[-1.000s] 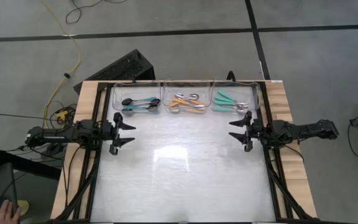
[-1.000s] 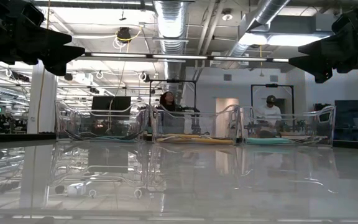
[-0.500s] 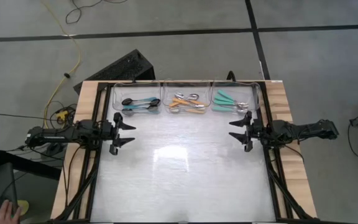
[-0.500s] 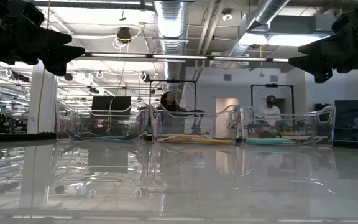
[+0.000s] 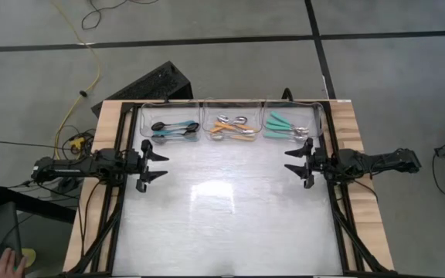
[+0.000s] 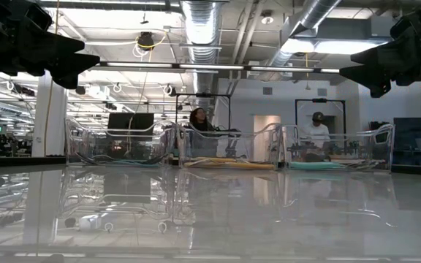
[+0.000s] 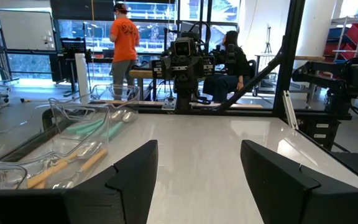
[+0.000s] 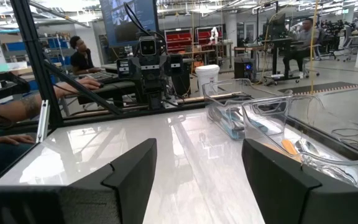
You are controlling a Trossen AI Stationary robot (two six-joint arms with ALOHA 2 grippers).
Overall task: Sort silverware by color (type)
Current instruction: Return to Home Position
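Nearest us, the table [image 5: 222, 224] shows bare white, with not a loose spoon on it that I can see. Move up towards the middle bin [image 5: 232, 110] and here are the arms. The left gripper [image 5: 159, 166] hangs to the left of that bin and nearer than it, fingers spread wide, holding nothing. The right gripper [image 5: 290, 160] mirrors it on the bin's right, equally wide, equally empty.

This reads to me as the parking step. The sorting looks finished, and all the next move should ask is for both arms to settle at rest, well clear of the bins.

Now the far edge. In the middle bin lie the orange-handled spoons [image 5: 234, 129], silver bowls, in a loose heap. The left bin [image 5: 172, 110], just beside it, has the blue-handled spoons [image 5: 174, 130] with black bowls. The right bin [image 5: 292, 110], just beside it on the other side, has the teal-handled spoons [image 5: 280, 123], silver bowls again. One colour per bin, no strays visible.
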